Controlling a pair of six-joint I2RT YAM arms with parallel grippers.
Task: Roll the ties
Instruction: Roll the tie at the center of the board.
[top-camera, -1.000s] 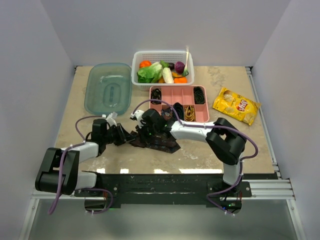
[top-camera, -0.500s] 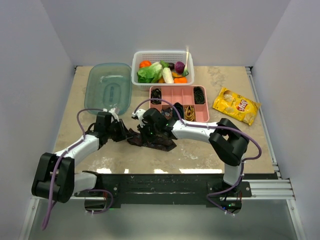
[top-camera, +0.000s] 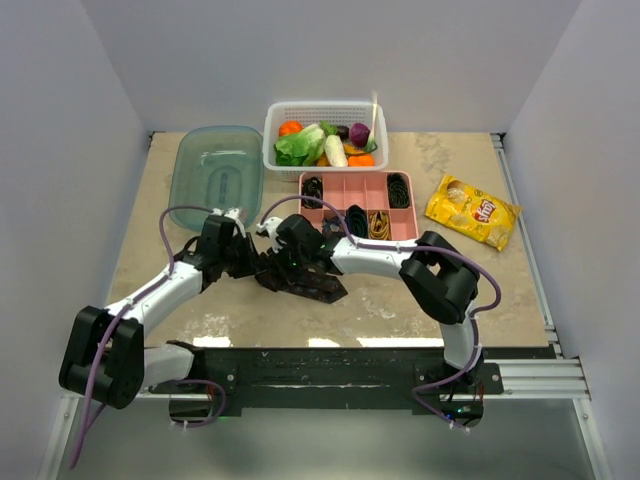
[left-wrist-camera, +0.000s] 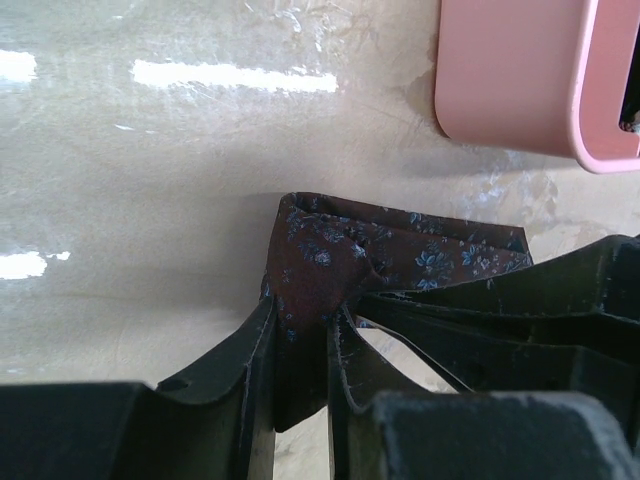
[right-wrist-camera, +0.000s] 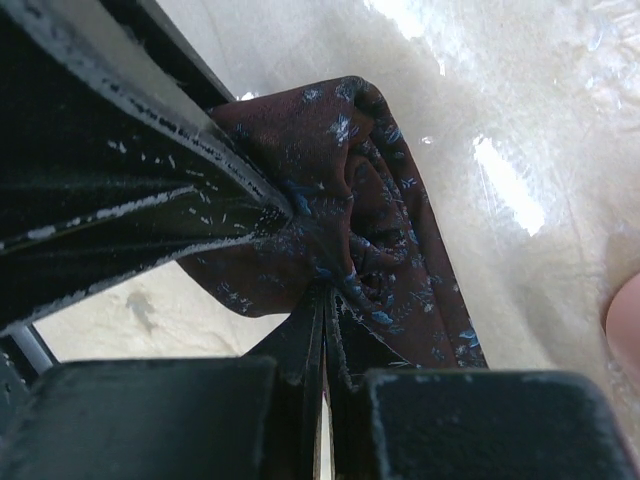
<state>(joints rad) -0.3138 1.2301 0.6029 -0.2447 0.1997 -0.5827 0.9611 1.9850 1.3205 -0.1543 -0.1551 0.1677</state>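
Observation:
A dark maroon tie with small blue flowers lies bunched on the table in front of the pink tray. My left gripper is shut on one folded end of the tie, with cloth squeezed between its fingers. My right gripper meets it from the right, shut on a partly coiled part of the tie, its jaws pinched tight at the fabric. The two grippers nearly touch. Black coiled ties and a gold coil sit in the tray's compartments.
A white basket of toy vegetables stands at the back. A clear blue-green lid lies at the back left. A yellow chip bag lies at the right. The pink tray's corner is close ahead of my left gripper.
My left gripper has risen a little and turned, and my right gripper has stayed nearly in place. The tie shifted a little left and away. Both grips stayed shut.

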